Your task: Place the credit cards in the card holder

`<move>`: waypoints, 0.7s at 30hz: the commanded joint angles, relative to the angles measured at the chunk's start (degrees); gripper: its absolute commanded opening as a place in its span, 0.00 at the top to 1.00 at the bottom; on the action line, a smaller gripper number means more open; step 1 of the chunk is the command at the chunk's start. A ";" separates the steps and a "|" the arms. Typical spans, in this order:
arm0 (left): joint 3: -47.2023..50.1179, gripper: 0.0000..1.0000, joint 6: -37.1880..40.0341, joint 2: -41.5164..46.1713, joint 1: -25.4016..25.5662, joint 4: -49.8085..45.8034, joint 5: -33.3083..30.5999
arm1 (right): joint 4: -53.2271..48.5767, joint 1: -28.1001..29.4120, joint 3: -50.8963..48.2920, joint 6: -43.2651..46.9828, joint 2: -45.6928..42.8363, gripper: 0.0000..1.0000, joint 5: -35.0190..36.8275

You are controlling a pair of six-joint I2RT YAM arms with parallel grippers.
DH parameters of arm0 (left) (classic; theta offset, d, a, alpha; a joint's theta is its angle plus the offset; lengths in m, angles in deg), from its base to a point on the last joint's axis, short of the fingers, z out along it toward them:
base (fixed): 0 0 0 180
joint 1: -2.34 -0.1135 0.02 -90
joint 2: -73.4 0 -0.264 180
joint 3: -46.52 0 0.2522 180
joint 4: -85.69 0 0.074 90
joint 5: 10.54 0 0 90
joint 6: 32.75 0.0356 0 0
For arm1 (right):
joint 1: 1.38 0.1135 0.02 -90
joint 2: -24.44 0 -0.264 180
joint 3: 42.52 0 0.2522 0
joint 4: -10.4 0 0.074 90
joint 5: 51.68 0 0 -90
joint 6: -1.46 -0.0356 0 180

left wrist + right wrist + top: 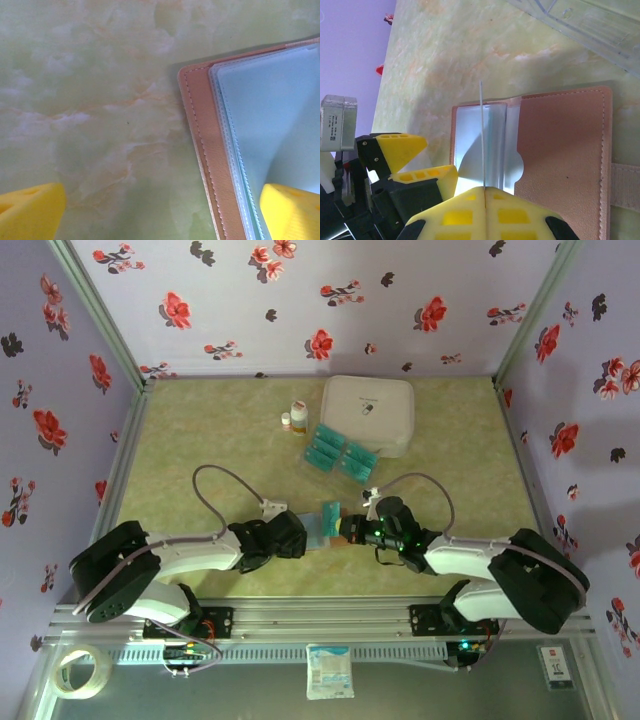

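1. Tape roll [75,672]: lies on the near ledge, at the far left, in front of the arm bases.
2. Left gripper [285,537]: low over the green marbled table [200,440], at the left edge of the card holder. In its wrist view the yellow fingers [30,212] stand spread wide with nothing between them. One is over bare table and the other over the holder's pale inner page; whether they touch it cannot be told.
3. Two small bottles [293,416]: upright, side by side, far centre, just left of the clear tray.
4. Card holder [318,533]: lies open and flat at near centre, between the two grippers. It has a reddish-brown stitched cover [560,150] and pale blue-grey clear pockets inside.
5. Clear tray [312,440]: holds the teal credit cards [338,452] in small stacks and sits beside the white case, just beyond the holder.
6. Held card [482,135]: seen edge-on and standing upright over the holder's inner fold.
7. Right gripper [484,192]: fingers closed together, pinching the held card by its lower edge.
8. White zipped case [368,412]: far centre-right, closed.
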 commanded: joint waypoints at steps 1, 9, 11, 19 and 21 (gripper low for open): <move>1.41 0.00 0.53 0.66 -0.47 -2.13 -1.72 | 3.28 -0.26 0.77 -0.32 1.41 1.00 -1.29; 1.27 0.00 0.73 0.55 -0.46 -2.13 -1.73 | 5.98 -0.26 0.57 -0.45 4.09 1.00 -2.03; 1.43 0.00 0.73 0.57 -0.43 -2.13 -1.68 | 6.35 -0.26 0.54 -0.27 4.64 1.00 -2.15; 1.36 0.00 0.68 0.66 -0.42 -2.16 -1.66 | 7.27 -0.26 0.29 0.12 6.25 1.00 -2.14; 1.37 0.00 0.69 0.66 -0.48 -2.22 -1.62 | 7.68 -0.26 0.21 0.12 6.58 1.00 -2.22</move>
